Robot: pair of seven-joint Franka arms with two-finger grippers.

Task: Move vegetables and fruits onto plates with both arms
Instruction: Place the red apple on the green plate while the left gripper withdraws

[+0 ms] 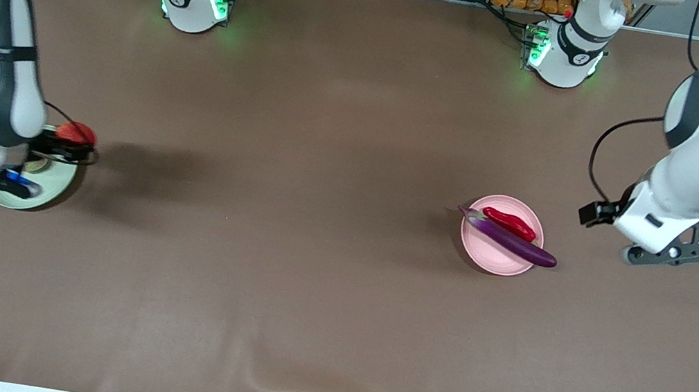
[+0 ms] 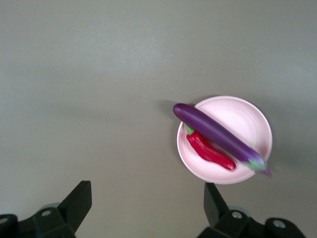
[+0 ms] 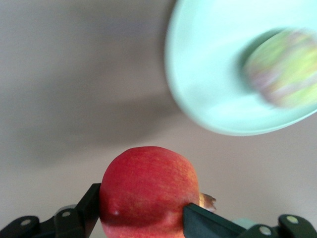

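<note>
Vegetables done: glossy purple eggplant (image 1: 513, 242) and red chili pepper (image 1: 510, 223) lie on the matte pink plate (image 1: 488, 253). My left gripper (image 2: 147, 208) moves away from it, fingers wide and empty. The yellow-green fruit (image 3: 283, 67) sits on the green plate (image 3: 208, 74); my right gripper (image 3: 141, 214) clamps the round red fruit (image 1: 76, 132) at that plate's edge (release remains, I judge).

A brown cloth (image 1: 307, 287) (rumpled at its near edge) covers the table.
</note>
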